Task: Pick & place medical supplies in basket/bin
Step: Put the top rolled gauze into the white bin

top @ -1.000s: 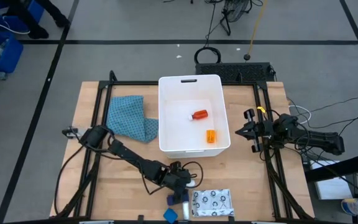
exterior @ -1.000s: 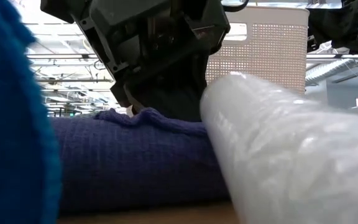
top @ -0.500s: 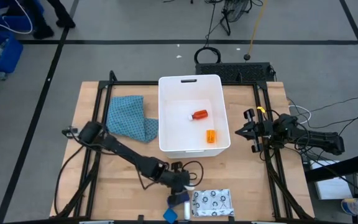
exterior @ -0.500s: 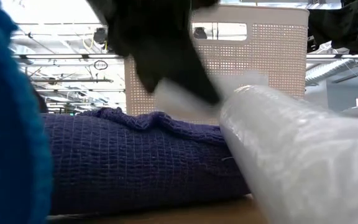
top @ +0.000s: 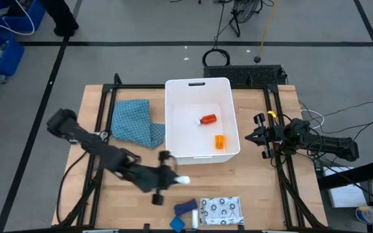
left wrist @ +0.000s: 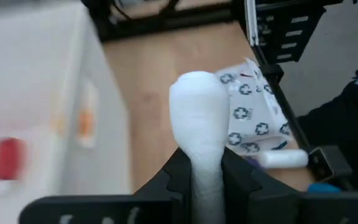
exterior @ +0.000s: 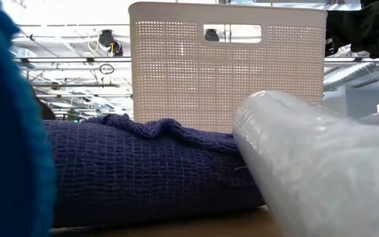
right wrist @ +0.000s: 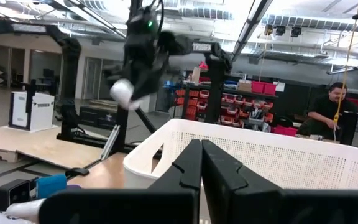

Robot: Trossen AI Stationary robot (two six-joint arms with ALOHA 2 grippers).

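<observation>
My left gripper (top: pixel 172 179) hangs over the table just in front of the white basket (top: pixel 173 90), shut on a soft white roll (left wrist: pixel 197 118). From the right wrist view the roll (right wrist: pixel 123 92) shows lifted in the air. In the basket lie a red bottle (top: pixel 208 119) and an orange pill bottle (top: pixel 219 142). A white dark-patterned pouch (top: pixel 220 210), blue pieces (top: pixel 185 208) and a white tube (top: pixel 193 221) lie at the near edge. My right gripper (top: pixel 251 137) waits shut to the right of the basket. My left gripper pinches the white roll between its two fingers (left wrist: pixel 178 177), on the roll's rear part (left wrist: pixel 205 171). The fingers come from the table's left and lie along the roll, whose rounded free end (left wrist: pixel 194 93) sticks out past the fingertips. The roll is clear of the table.
A teal patterned cloth (top: pixel 135 123) lies left of the basket. In the low view a dark blue knit piece (exterior: pixel 143 168) and a clear-wrapped roll (exterior: pixel 314 171) lie before the basket's perforated wall (exterior: pixel 229 72). Black frame rails (top: pixel 102 116) run along both table sides.
My left gripper has shut on the white roll beside the blue pieces. It has then risen and drawn back toward the table's left, leaving the low view. The roll has been lifted clear of the table. The clear-wrapped roll has shifted a little.
</observation>
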